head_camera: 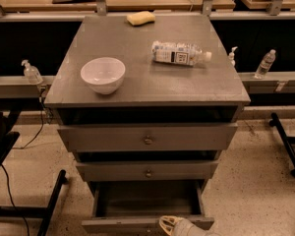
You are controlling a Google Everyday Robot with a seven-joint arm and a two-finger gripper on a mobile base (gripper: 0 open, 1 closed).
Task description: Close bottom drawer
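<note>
The bottom drawer (113,224) of the grey cabinet stands pulled out at the bottom of the camera view; its dark inside shows and its front runs along the frame's lower edge. The mid-sized drawer front (147,171) and the widest top drawer front (147,138) sit above it, each with a small round knob. My gripper (173,225) shows as a pale tip at the bottom edge, right against the bottom drawer's front, just right of its middle.
On the cabinet top (137,85) stand a white bowl (103,74), a lying plastic bottle (179,53) and a yellow sponge (140,18). Small bottles (264,63) stand on side rails. Black stand legs (285,144) flank the cabinet on the speckled floor.
</note>
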